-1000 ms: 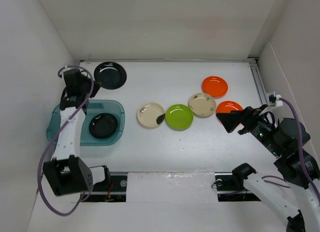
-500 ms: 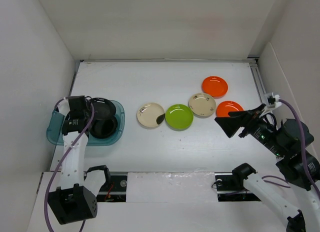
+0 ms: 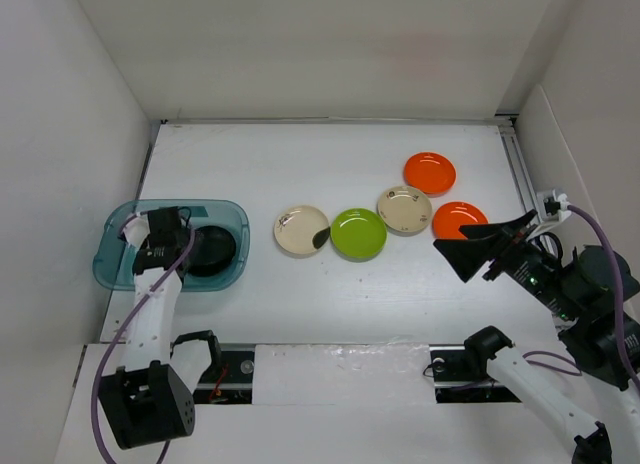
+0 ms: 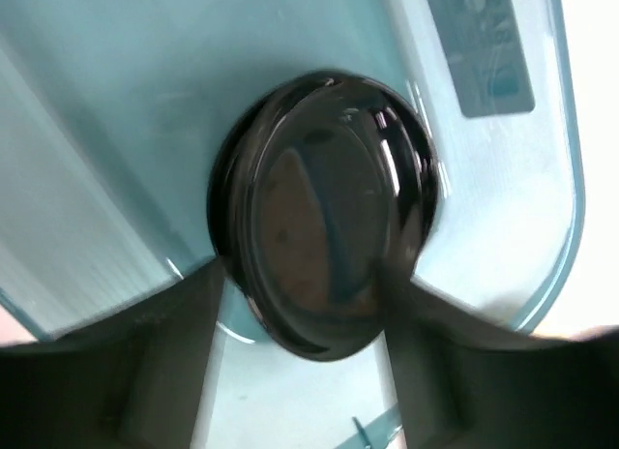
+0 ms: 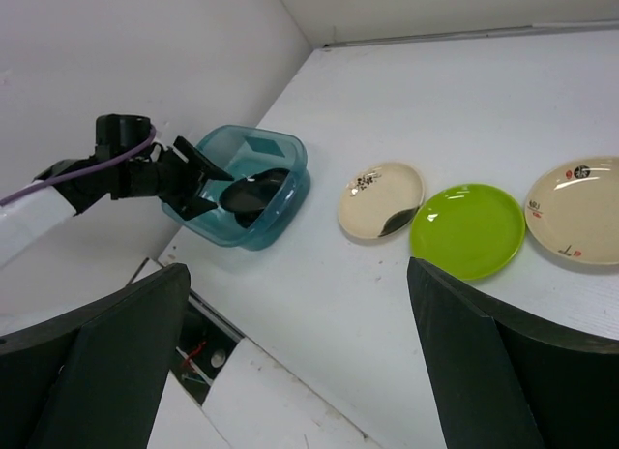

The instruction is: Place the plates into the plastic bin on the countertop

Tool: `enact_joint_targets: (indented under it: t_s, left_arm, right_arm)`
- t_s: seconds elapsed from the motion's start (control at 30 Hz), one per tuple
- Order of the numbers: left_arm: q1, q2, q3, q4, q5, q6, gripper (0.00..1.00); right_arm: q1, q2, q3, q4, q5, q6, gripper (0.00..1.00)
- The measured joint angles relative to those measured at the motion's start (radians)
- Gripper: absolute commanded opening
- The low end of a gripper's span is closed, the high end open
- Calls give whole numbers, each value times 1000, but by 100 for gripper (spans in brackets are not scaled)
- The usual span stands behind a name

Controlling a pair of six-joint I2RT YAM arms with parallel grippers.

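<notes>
Black plate [image 3: 214,249] moved from countertop [image 3: 330,164] into bin [image 3: 113,259], near left wall.

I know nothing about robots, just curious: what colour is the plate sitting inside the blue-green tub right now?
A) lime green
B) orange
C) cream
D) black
D: a black plate lies inside the teal bin, while the orange plates, cream plates and lime green plate all sit out on the countertop.
</notes>
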Motion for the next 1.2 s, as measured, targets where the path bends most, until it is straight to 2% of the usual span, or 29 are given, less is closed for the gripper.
enact_joint_targets:
  t_s: [0.03, 0.13, 0.23, 0.33, 0.43, 0.5, 0.63, 0.73, 0.83, 1.07, 1.2]
  left_arm:
    - [0, -3, 0, 3, 2, 2, 76]
    - [0, -45, 6, 6, 12, 2, 98]
    - [0, -127, 58, -2, 42, 32, 100]
    - [0, -174, 174, 6, 85, 85, 100]
    - [-7, -158, 283, 63, 182, 157, 100]
    - [-51, -127, 324, 109, 274, 195, 100]
    - [-265, 58, 385, 205, 405, 260, 100]
    - [-461, 299, 502, 240, 447, 316, 100]
    - [-572, 551, 654, 300, 534, 370, 100]
    - [-621, 1042, 1054, 354, 691, 429, 100]
    - [-638, 1216, 1182, 368, 746, 431, 100]
  right_arm:
    - [0, 0, 1, 0, -1, 0, 100]
    - [0, 0, 6, 0, -2, 0, 100]
    - [0, 0, 8, 0, -3, 0, 100]
    - [0, 3, 8, 0, -2, 0, 100]
    - [0, 9, 8, 0, 4, 0, 100]
    - [0, 16, 7, 0, 23, 0, 100]
    - [0, 31, 7, 0, 71, 0, 100]
    - [0, 41, 6, 0, 86, 0, 100]
    - [0, 52, 6, 2, 82, 0, 100]
    - [0, 65, 2, 5, 55, 0, 100]
    - [0, 61, -4, 5, 50, 0, 100]
